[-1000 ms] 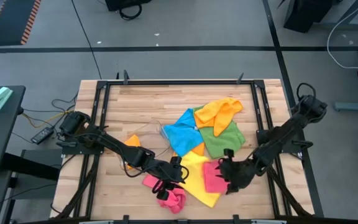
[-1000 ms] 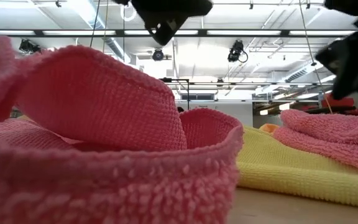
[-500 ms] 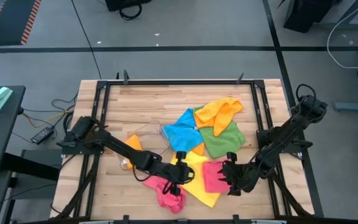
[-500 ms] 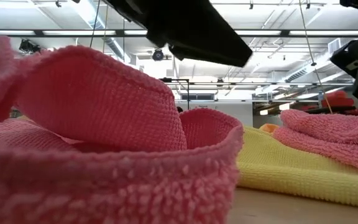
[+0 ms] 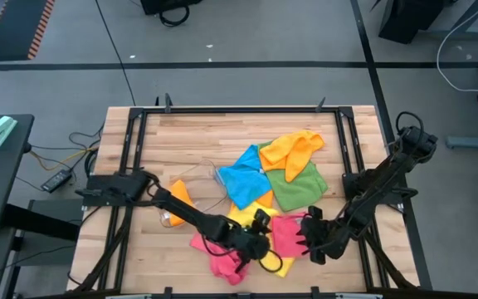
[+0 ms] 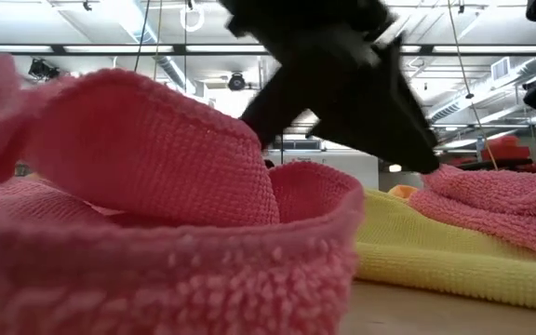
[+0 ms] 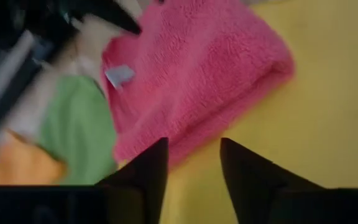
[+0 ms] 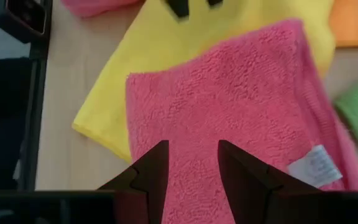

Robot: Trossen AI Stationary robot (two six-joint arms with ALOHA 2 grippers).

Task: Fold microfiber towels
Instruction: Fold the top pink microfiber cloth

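Left gripper [image 5: 260,239]: has swept rightward from the crumpled pink towel [image 5: 222,257], lower centre, onto the yellow towel [image 5: 260,220]; jaws parted, empty; no fold begun.

Right gripper [image 5: 312,241]: parted, empty, over the flat pink towel [image 5: 285,232].

Blue, green and orange towels heaped above, crowding the fold space.
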